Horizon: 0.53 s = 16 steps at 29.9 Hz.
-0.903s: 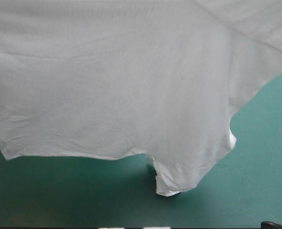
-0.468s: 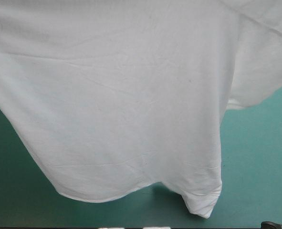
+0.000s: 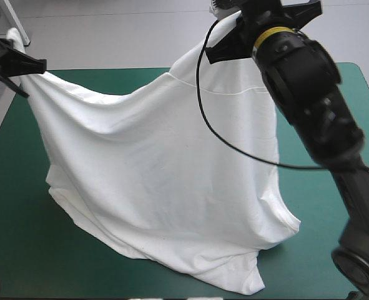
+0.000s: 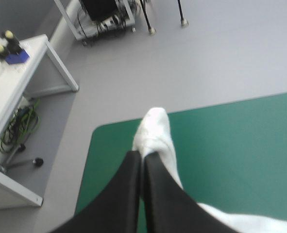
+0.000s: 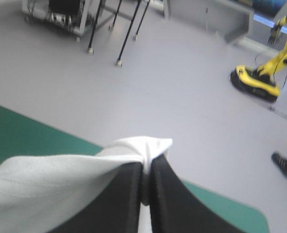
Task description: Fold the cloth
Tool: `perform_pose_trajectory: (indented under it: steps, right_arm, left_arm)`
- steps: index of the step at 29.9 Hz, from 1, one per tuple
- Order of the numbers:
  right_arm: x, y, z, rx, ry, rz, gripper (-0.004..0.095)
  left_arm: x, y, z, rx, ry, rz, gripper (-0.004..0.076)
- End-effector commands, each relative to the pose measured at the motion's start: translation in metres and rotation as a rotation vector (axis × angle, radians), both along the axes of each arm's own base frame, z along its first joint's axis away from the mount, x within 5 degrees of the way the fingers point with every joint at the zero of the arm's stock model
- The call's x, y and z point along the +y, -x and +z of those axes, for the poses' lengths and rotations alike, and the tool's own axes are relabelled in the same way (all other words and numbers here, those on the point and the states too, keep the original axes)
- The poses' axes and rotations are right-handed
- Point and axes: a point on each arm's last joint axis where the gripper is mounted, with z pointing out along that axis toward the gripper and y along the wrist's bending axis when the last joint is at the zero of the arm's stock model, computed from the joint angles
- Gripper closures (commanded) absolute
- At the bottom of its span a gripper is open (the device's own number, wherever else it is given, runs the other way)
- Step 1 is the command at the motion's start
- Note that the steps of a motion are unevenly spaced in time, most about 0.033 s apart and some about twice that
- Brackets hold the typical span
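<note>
T-shirt [image 3: 165, 175], one, between two end effectors [image 4: 142, 153] [image 5: 146, 166]

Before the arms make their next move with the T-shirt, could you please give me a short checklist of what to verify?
1. Left gripper shut on the T-shirt: ok.
2. Right gripper shut on the T-shirt: ok.
3. T-shirt raised between both grips, lower part resting on the teal-green cover: ok.
4. Lower hem lying flat: not ok, it is rumpled by the table's near edge.
5. Lower hem inside the near edge: ok, though close.
6. Sleeves untangled: cannot tell.
</note>
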Motion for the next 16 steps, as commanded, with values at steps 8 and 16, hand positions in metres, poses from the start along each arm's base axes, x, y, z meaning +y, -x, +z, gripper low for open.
perform_pose_trajectory:
  steps: [8,16]
  right_arm:
    - [-0.039,-0.187,-0.116,0.153,-0.178,-0.071,0.0927]
    - [-0.024,-0.252,-0.205,0.222,-0.147,-0.065,0.0927]
  left_arm:
    - [-0.01,-0.122,-0.079,-0.004,0.033,-0.058,0.0733]
    - [-0.014,-0.204,-0.169,0.046,0.063,-0.067,0.0733]
